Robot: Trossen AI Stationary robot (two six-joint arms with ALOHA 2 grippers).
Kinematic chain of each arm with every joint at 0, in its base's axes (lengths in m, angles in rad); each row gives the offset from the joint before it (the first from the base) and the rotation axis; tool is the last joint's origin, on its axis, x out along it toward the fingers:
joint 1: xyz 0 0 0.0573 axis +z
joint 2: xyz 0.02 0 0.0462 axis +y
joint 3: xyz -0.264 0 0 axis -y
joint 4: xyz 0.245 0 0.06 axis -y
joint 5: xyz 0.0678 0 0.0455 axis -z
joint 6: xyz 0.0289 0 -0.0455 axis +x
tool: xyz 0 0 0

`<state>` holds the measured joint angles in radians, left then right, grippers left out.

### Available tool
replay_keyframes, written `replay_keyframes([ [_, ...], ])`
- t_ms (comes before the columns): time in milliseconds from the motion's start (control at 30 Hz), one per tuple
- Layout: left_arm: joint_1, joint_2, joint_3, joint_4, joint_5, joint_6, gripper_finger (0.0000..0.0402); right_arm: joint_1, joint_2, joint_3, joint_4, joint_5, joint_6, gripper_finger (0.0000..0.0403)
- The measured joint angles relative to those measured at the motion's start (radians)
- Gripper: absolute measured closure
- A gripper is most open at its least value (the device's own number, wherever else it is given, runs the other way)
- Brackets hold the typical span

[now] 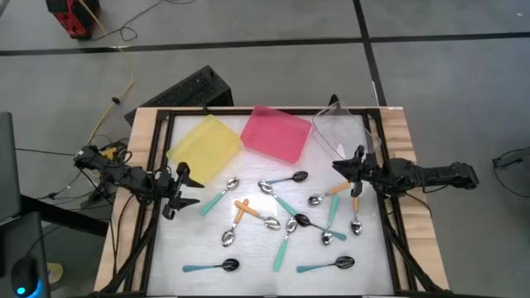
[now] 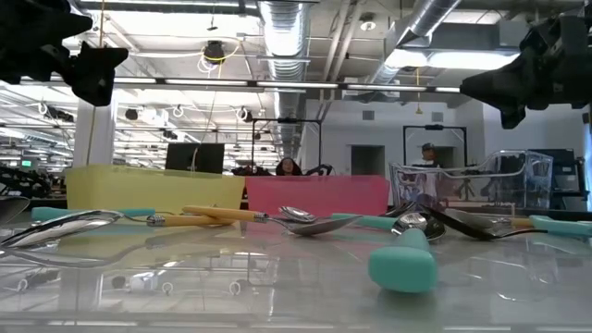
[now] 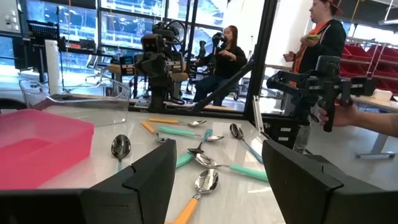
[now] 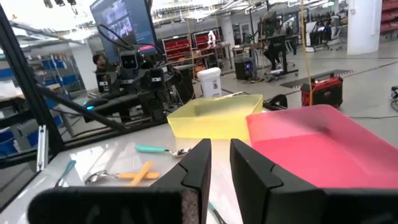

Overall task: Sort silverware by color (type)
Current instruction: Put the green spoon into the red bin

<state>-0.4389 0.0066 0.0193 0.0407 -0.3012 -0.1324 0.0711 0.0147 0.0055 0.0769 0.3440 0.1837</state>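
Observation:
The silverware point(image 1: 281, 217) lies scattered flat on the white table top: several spoons with teal or orange handles and silver or black bowls. A teal handle point(image 2: 403, 261) lies close in the low view. My left gripper point(image 1: 178, 189) point(image 3: 217, 152) hangs open at the table's left edge, above the surface, pointing level toward the spoons. My right gripper point(image 1: 354, 165) point(image 4: 221, 149) hangs at the right edge, also level, its fingers only narrowly apart with nothing between them. Neither gripper touches a spoon.
Along the far edge stand a yellow tray point(image 1: 204, 147), a pink tray point(image 1: 276, 132) and a clear tray point(image 1: 344, 131). A black frame point(image 1: 159, 157) borders the table. People point(image 3: 320, 37) stand in the room beyond. Bare table surface lies along the near edge.

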Motion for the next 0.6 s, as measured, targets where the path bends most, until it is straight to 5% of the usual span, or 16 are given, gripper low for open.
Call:
replay_keyframes([
  [600,0.001,0.0,0.0,0.084,-0.259,-0.159,0.0176,0.003,0.0,0.0,0.033,-0.002,0.178,0.0316],
])
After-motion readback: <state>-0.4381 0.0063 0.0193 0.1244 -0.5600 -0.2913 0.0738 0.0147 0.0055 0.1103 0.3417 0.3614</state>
